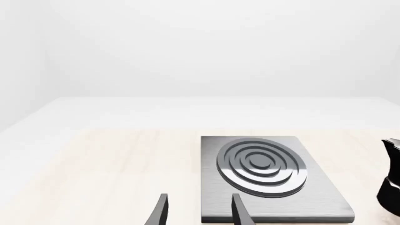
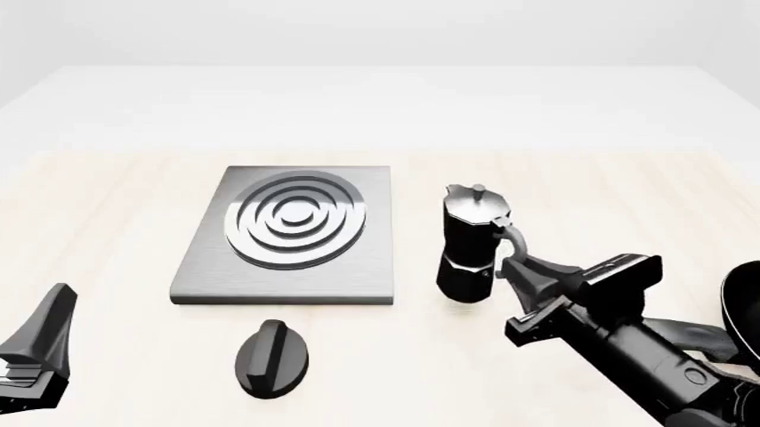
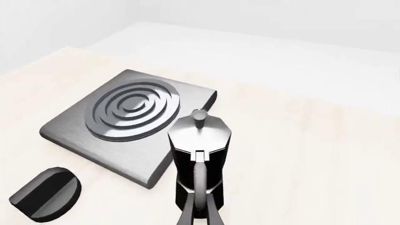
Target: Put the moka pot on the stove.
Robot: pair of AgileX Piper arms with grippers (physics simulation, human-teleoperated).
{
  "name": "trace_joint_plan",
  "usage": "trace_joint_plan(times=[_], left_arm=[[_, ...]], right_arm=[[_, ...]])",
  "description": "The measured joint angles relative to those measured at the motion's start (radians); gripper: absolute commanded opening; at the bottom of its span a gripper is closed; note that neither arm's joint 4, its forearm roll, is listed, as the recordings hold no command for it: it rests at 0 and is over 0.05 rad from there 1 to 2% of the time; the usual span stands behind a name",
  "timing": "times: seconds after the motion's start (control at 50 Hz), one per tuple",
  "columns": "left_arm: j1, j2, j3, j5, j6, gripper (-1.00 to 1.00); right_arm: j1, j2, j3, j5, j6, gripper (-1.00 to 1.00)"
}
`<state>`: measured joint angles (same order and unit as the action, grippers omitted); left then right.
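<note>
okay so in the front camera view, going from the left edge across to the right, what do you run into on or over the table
left gripper → stove → moka pot → right gripper, at the pot's handle → a black rounded object cut off at the right edge. The black knob sits in front of the stove, within its span, so it has no clear slot.

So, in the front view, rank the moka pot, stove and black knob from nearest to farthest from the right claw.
1. Moka pot: right at the right claw, which is at its handle.
2. Black knob: to the claw's left, near the table's front edge.
3. Stove: left of the pot; too close to the knob to rank firmly.
</note>
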<state>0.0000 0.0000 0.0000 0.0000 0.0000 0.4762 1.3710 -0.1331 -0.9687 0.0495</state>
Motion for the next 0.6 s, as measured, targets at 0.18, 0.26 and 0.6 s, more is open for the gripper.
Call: trace_joint_plan(times=[0.18, 0.26, 0.6], left_arm=[[0.0, 0.0, 0.0, 0.0, 0.0, 1.0], [0.0, 0.0, 0.0, 0.0, 0.0, 1.0], [0.0, 0.0, 0.0, 0.0, 0.0, 1.0]], right_arm=[[0.005, -0.081, -0.003, 0.064, -0.005, -1.0], [0.007, -0.119, -0.008, 0.097, -0.007, -1.0], [0.012, -0.357, -0.118, 0.36, -0.04, -1.0]])
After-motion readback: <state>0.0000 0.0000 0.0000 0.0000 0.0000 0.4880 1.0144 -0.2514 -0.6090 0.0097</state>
